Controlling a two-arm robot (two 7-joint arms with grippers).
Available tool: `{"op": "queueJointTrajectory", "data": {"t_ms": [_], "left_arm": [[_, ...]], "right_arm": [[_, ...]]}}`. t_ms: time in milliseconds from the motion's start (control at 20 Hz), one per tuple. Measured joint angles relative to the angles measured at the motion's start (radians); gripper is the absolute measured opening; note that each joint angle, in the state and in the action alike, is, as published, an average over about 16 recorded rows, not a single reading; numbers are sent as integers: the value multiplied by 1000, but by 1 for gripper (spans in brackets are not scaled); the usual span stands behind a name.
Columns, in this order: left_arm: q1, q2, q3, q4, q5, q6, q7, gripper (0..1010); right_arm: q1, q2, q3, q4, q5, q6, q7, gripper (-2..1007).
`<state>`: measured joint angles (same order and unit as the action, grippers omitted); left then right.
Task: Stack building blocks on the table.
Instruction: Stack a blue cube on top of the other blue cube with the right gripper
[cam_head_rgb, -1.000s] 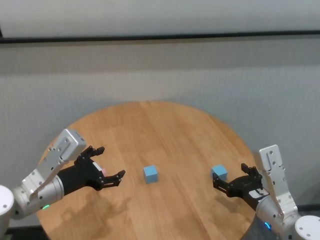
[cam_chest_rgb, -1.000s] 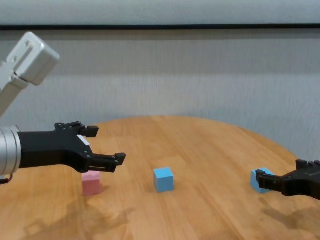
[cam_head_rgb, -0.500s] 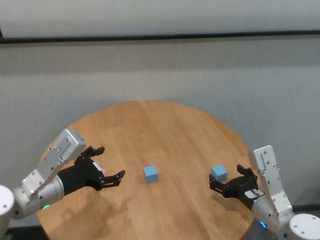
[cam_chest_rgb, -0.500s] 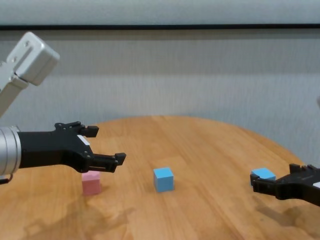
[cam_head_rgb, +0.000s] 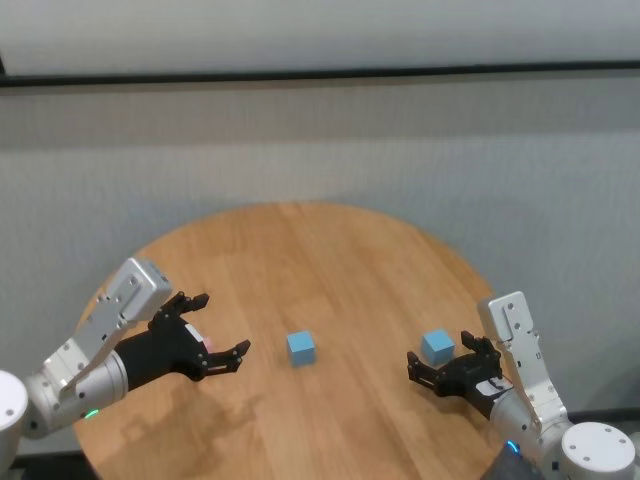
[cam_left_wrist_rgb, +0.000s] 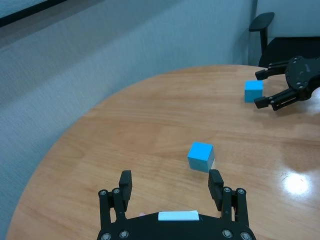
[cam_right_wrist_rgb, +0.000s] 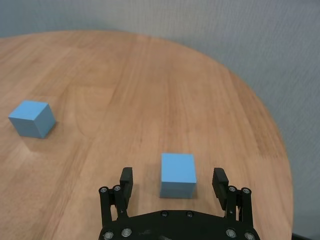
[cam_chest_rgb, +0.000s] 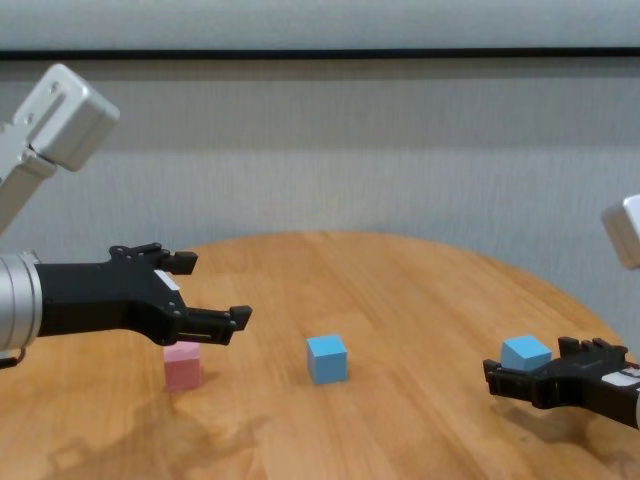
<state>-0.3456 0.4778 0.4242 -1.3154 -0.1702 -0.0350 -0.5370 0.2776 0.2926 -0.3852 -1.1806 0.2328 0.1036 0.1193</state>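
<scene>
Behind the round light-brown wooden plank table (cam_head_rgb: 330, 250) runs a pale grey wall with a dark rail along its top. Three small matte cubes rest apart on the wood, none stacked yet: a light blue cube near the middle (cam_head_rgb: 301, 347), a second light blue cube toward the right edge (cam_head_rgb: 437, 346), and a pink cube on the left (cam_chest_rgb: 183, 364), mostly hidden in the head view. The black right gripper (cam_head_rgb: 440, 372) hangs low over the table with its fingers spread wide and empty; in the right wrist view the right-hand blue cube (cam_right_wrist_rgb: 178, 174) lies just ahead of it, lined up with the gap between the fingers and already partly inside it, one flat face turned squarely toward the wrist. That is the relation the next move seems to turn on: a short straight advance would likely bring the cube fully between the fingers. The black left gripper (cam_head_rgb: 204, 349) hovers just above the pink cube, its fingers likewise spread and holding nothing, with the middle blue cube (cam_left_wrist_rgb: 200, 156) farther ahead of it.
</scene>
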Motion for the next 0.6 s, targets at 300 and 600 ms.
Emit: {"op": "queueJointTrajectory", "data": {"t_ms": [300, 600], "left_arm": [[0, 0, 0, 0, 0, 0, 0, 1003], [0, 0, 0, 0, 0, 0, 0, 1003]], "right_arm": [[25, -20, 1, 49, -17, -15, 13, 1004], [41, -37, 7, 79, -29, -26, 24, 1004]]}}
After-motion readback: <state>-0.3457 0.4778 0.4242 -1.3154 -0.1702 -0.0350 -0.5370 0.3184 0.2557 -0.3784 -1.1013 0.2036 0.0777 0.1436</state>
